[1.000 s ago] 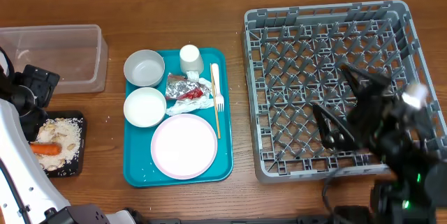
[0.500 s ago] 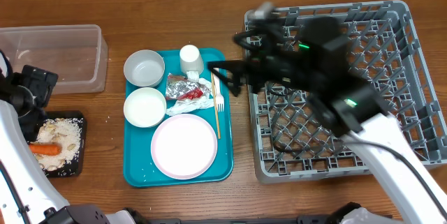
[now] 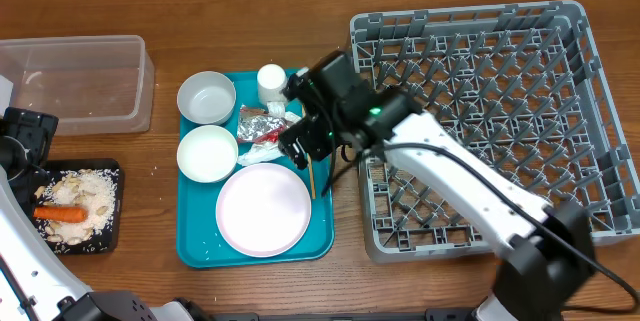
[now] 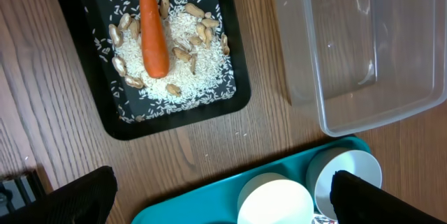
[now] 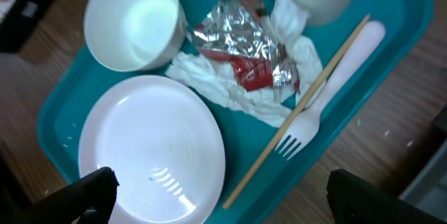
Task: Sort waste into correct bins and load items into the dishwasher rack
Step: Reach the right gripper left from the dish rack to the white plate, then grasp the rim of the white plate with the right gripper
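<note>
One dishwasher rack, right side of the overhead frame, had nothing in it, so I judged loading not started. One teal tray, mid-frame, carried all the crockery and the dry waste. One clear tub, upper left, looked empty. One black tray, lower left, already had the food waste, so that part looked done.

On the teal tray:
- one plate, bottom
- two bowls, left side
- one cup, top
- one fork and one wooden stick, right edge

Left to sort: napkins, count unclear, and one foil wrapper, both between cup and plate. In the black tray: one carrot, plus rice and nut pieces.

My right tool hung over the wrapper pile, fingers spread, holding nothing. My left tool was spread and empty too, above the table by the black tray.
</note>
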### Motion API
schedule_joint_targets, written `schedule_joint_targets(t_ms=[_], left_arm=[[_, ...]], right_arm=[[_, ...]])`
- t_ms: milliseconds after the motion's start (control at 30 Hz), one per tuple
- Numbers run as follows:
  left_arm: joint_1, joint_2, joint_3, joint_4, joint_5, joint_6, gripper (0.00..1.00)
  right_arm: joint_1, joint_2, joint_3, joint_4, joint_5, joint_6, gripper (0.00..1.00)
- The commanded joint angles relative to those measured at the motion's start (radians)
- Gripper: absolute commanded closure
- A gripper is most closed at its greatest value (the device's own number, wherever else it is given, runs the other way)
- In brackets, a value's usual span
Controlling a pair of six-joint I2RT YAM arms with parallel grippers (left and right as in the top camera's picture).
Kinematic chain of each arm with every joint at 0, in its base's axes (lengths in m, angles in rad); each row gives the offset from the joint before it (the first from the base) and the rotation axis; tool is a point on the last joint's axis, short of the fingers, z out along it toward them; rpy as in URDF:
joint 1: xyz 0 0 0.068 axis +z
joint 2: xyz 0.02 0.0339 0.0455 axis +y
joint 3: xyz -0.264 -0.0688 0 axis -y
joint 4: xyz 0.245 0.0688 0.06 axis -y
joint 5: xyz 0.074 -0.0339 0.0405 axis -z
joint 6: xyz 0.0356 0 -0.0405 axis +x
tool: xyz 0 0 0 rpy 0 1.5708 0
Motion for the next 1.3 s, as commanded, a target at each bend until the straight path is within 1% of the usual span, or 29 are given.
schedule_joint_targets(t_ms=[0, 167, 300, 400, 567, 733, 1100, 1200, 1267], left_arm=[[0.0, 0.008, 0.011, 0.001, -0.014, -0.007, 0.0], [0.0, 0.009, 0.011, 0.001, -0.014, -0.007, 0.0], [0.0, 0.009, 0.011, 0.001, -0.014, -0.007, 0.0], [0.0, 0.009, 0.011, 0.001, -0.014, -0.007, 0.0], [0.0, 0.009, 0.011, 0.001, -0.014, -0.007, 0.0], [0.0, 0.009, 0.011, 0.001, -0.014, -0.007, 0.0], [0.002, 0.01, 0.011, 0.001, -0.016, -0.007, 0.0], [-0.001, 0.01, 0.011, 0.001, -0.014, -0.007, 0.0], [0.0, 0.01, 0.011, 0.001, -0.015, -0.007, 0.0]], right_arm=[[0.006, 0.018, 0.025, 0.007, -0.056, -0.008, 0.0], [0.006, 0.066, 0.024, -0.007, -0.048, -0.037, 0.0], [0.023, 0.115, 0.024, -0.044, -0.05, -0.037, 0.09], [0.058, 0.147, 0.024, -0.064, -0.043, -0.038, 0.09], [0.127, 0.203, 0.024, -0.061, 0.088, -0.037, 0.1], [0.165, 0.253, 0.024, -0.045, 0.121, -0.037, 0.19], [0.168, 0.305, 0.024, -0.027, 0.121, -0.034, 0.28], [0.168, 0.305, 0.024, -0.019, 0.121, -0.034, 0.32], [0.168, 0.305, 0.024, -0.017, 0.121, -0.034, 0.37]])
